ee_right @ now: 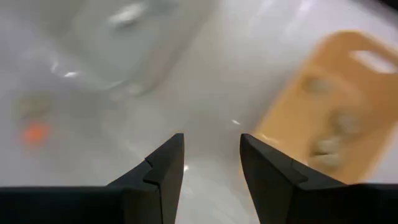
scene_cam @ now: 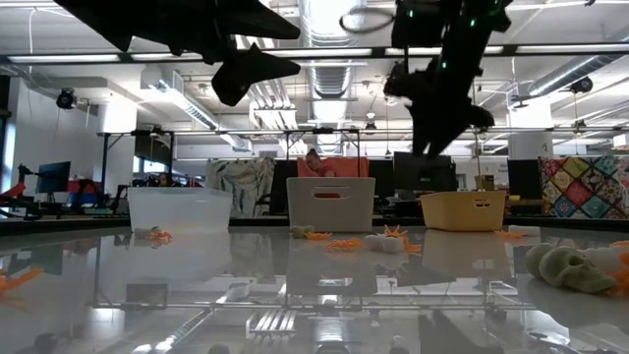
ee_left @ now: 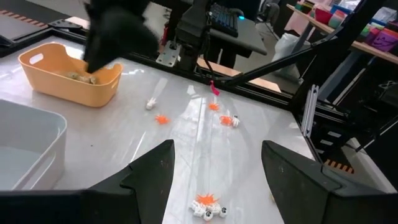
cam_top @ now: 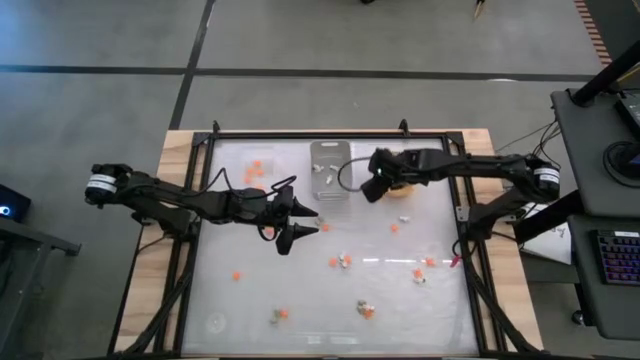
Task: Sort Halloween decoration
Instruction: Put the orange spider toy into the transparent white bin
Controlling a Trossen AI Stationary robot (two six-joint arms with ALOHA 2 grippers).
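halloween decoration pieces (cam_top: 342, 261) lie scattered across the table (cam_top: 230, 300), most toward its near edge, with a few tan ones in the yellow tray (ee_left: 71, 73) by the far edge. the right gripper (ee_right: 210, 163) hangs beside that tray, jaws apart and holding nothing. the left gripper (cam_top: 303, 222) hovers mid-table, jaws wide and empty.

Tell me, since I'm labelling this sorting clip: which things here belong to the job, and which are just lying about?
Part of the job:
- scattered trinkets, orange and pale
- clear tray
- grey tray
- orange-yellow tray, tan pieces inside
- right gripper, open beside that tray
- left gripper, open mid-table

Just lying about:
- keyboard
- shelves and bins beyond the table
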